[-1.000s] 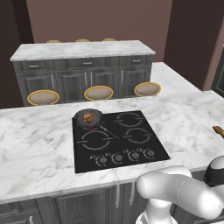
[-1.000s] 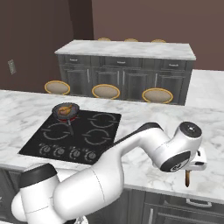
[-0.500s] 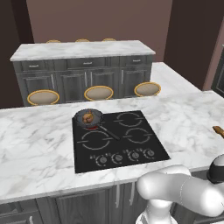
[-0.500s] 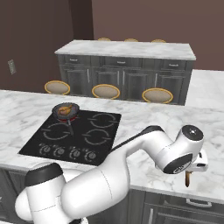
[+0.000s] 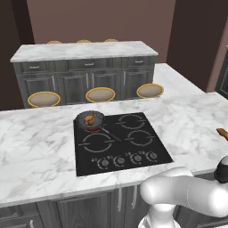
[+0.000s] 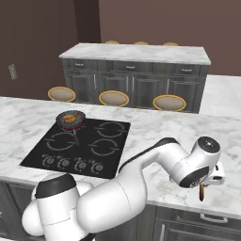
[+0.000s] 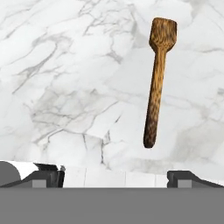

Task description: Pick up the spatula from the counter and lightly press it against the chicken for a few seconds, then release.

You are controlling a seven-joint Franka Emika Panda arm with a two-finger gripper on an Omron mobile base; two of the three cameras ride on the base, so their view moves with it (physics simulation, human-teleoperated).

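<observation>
Hand (image 7: 117, 177) hovers over the marble counter (image 7: 61, 65), fingers spread apart. Wooden spatula (image 7: 157, 83) lies flat just ahead, untouched. Chicken (image 5: 90, 119) sits in a pan (image 5: 80, 119), well apart.

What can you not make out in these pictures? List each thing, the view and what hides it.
Spatula, left base view: cut off by the right edge.
Spatula, right base view: mostly hidden behind the arm.
Chicken, both base views: too small for detail.
Stove knobs, settings: too small to read.
</observation>
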